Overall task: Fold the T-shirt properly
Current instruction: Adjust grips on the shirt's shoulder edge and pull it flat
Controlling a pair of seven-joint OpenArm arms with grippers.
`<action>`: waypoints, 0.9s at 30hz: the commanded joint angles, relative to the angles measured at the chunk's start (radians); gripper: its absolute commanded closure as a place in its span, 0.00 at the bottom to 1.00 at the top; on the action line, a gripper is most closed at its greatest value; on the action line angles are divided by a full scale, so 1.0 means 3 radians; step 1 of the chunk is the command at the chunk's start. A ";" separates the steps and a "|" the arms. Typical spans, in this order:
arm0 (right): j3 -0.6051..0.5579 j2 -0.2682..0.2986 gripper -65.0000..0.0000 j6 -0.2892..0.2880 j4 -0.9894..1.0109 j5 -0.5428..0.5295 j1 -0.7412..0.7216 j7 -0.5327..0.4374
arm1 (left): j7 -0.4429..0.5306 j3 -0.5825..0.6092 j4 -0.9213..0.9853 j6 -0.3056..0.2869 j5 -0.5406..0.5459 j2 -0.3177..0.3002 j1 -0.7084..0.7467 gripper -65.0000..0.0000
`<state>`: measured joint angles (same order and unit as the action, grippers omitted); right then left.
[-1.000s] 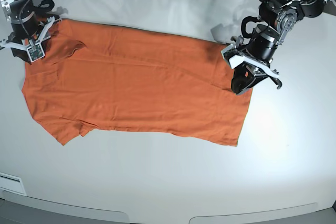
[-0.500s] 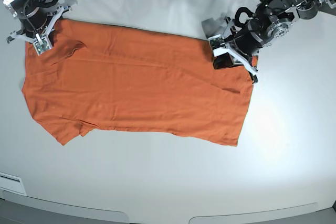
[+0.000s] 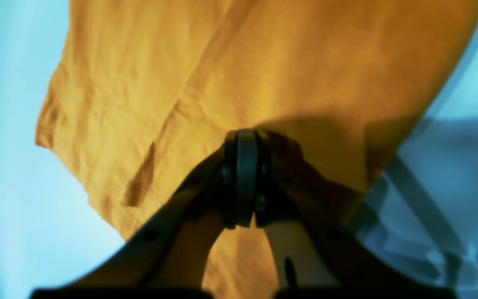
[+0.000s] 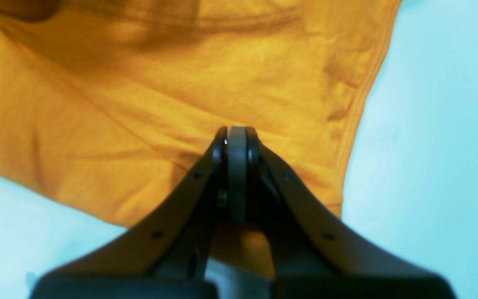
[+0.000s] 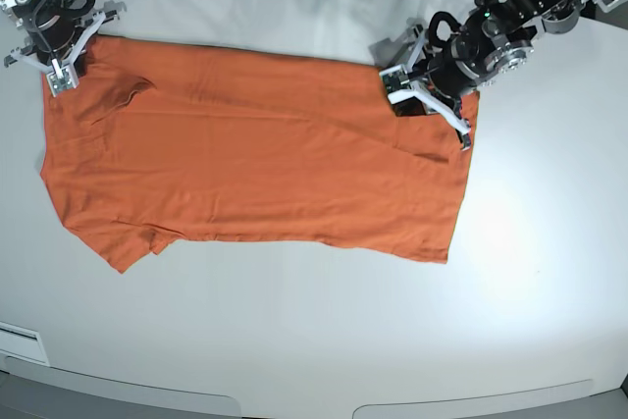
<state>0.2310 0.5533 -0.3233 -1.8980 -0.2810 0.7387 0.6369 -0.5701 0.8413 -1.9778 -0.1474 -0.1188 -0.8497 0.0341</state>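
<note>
Since the T-shirt (image 5: 245, 164) is thin and floppy, both closed tools (left (image 5: 430, 105), right (image 5: 59, 58)) pinch its far corners, best hold.

The orange T-shirt (image 5: 255, 169) lies spread flat across the white table (image 5: 324, 340), filling the upper middle of the frame, with a sleeve pointing toward the lower left. At the upper left the right gripper (image 5: 56, 74) sits on the shirt's top corner. At the upper right the left gripper (image 5: 424, 110) rests over the shirt's far corner
</note>
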 commanded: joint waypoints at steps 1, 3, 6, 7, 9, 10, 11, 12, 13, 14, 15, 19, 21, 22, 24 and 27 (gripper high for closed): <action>-0.0025 0.0014 1.00 -0.0097 0.0015 -0.0011 0.0155 0.0315 | -0.0149 0.0018 -0.0070 -0.0142 0.0102 -0.0093 0.0095 1.00; -0.0025 0.0014 1.00 -0.0078 -0.0046 -0.0009 0.0277 0.0314 | -0.0149 0.0018 -0.0202 -0.0132 0.0099 -0.0192 0.0192 1.00; -0.0025 0.0014 1.00 -0.0056 -0.0130 0.0014 0.0407 0.0341 | -0.0151 0.0018 -0.0299 -0.0132 0.0027 -0.0301 0.0256 1.00; -0.0025 0.0014 1.00 -0.0056 -0.0153 0.0042 0.0462 0.0345 | -0.0161 0.0018 -0.0313 -0.0131 0.0008 -0.0329 0.0281 1.00; -0.0025 0.0013 1.00 -0.0029 -0.0188 0.0081 0.0579 0.0343 | -0.0209 0.0018 -0.0333 -0.0113 0.0000 -0.0355 0.0347 1.00; -0.0025 0.0011 1.00 0.0013 -0.0203 0.0089 0.0635 0.0342 | -0.0228 0.0018 -0.0337 -0.0104 0.0001 -0.0356 0.0390 1.00; -0.0025 0.0011 1.00 0.0057 -0.0217 0.0088 0.0684 0.0341 | -0.0233 0.0018 -0.0340 -0.0104 0.0003 -0.0357 0.0434 1.00; -0.0025 0.0011 1.00 0.0084 -0.0223 0.0088 0.0726 0.0341 | -0.0234 0.0018 -0.0340 -0.0106 0.0003 -0.0354 0.0483 1.00; -0.0025 0.0011 1.00 0.0097 -0.0225 0.0089 0.0755 0.0342 | -0.0231 0.0018 -0.0340 -0.0106 0.0003 -0.0352 0.0537 1.00; -0.0025 0.0013 1.00 0.0107 -0.0225 0.0089 0.0778 0.0341 | -0.0224 0.0018 -0.0340 -0.0107 -0.0003 -0.0354 0.0585 1.00; -0.0025 0.0011 1.00 0.0121 -0.0225 0.0089 0.0790 0.0355 | -0.0226 0.0018 -0.0340 -0.0107 -0.0010 -0.0354 0.0629 1.00; -0.0025 0.0013 1.00 0.0154 -0.0225 0.0089 0.0790 0.0427 | -0.0256 0.0018 -0.0355 -0.0108 -0.0010 -0.0354 0.0738 1.00; -0.0025 0.0011 1.00 0.0151 -0.0226 0.0089 0.0788 0.0427 | -0.0380 0.0018 -0.0426 -0.0108 -0.0011 -0.0354 0.0785 1.00; -0.0024 0.0011 1.00 0.0159 -0.0229 0.0089 0.0788 0.0427 | -0.0460 0.0018 -0.0476 -0.0108 -0.0010 -0.0355 0.0804 1.00; -0.0025 0.0011 1.00 0.0200 -0.0238 0.0086 0.0788 0.0469 | -0.0580 0.0018 -0.0572 -0.0107 -0.0014 -0.0356 0.0838 1.00; -0.0025 0.0011 1.00 0.0238 -0.0242 0.0088 0.0790 0.0575 | -0.0622 0.0018 -0.0670 -0.0107 -0.0041 -0.0355 0.0837 1.00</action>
<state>0.2329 0.5564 -0.2272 -1.9900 -0.2440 0.9451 0.6743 -0.7162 0.8383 -2.1773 -0.1436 -0.1577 -0.9382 0.2718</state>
